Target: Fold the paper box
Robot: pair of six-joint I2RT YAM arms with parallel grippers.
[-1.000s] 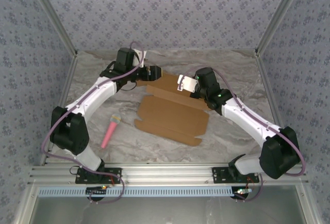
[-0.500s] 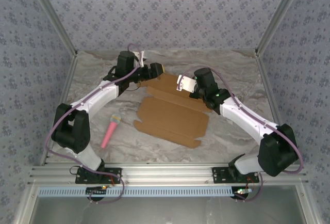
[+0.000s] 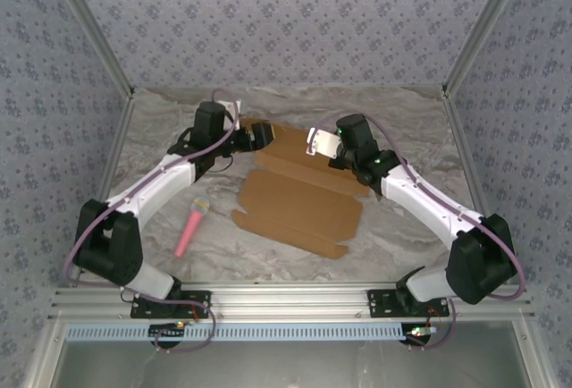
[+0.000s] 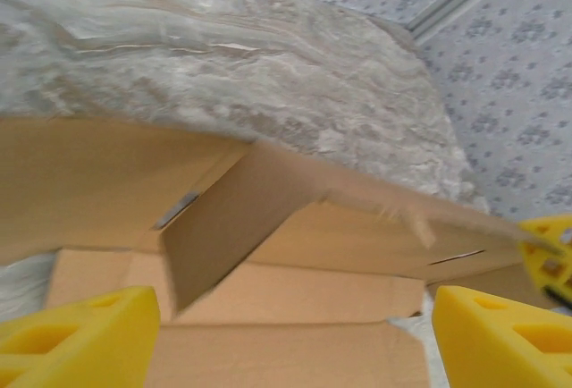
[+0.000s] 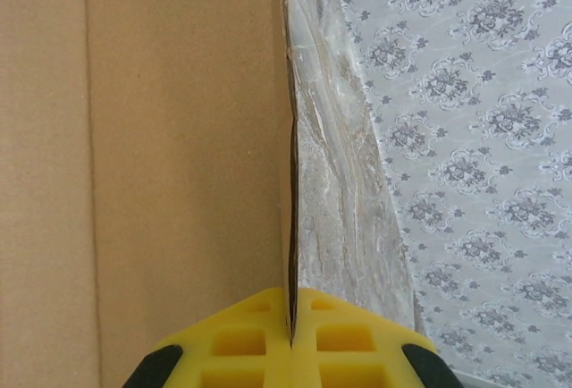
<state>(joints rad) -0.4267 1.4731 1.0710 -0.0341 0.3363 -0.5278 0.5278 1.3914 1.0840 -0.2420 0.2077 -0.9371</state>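
L gripper [image 3: 260, 134] shifted left, jaws open; R gripper [image 5: 291, 321] clamps paper box [image 3: 299, 205] edge.

light: bright, even | shadows: soft | left wrist: motion-blurred
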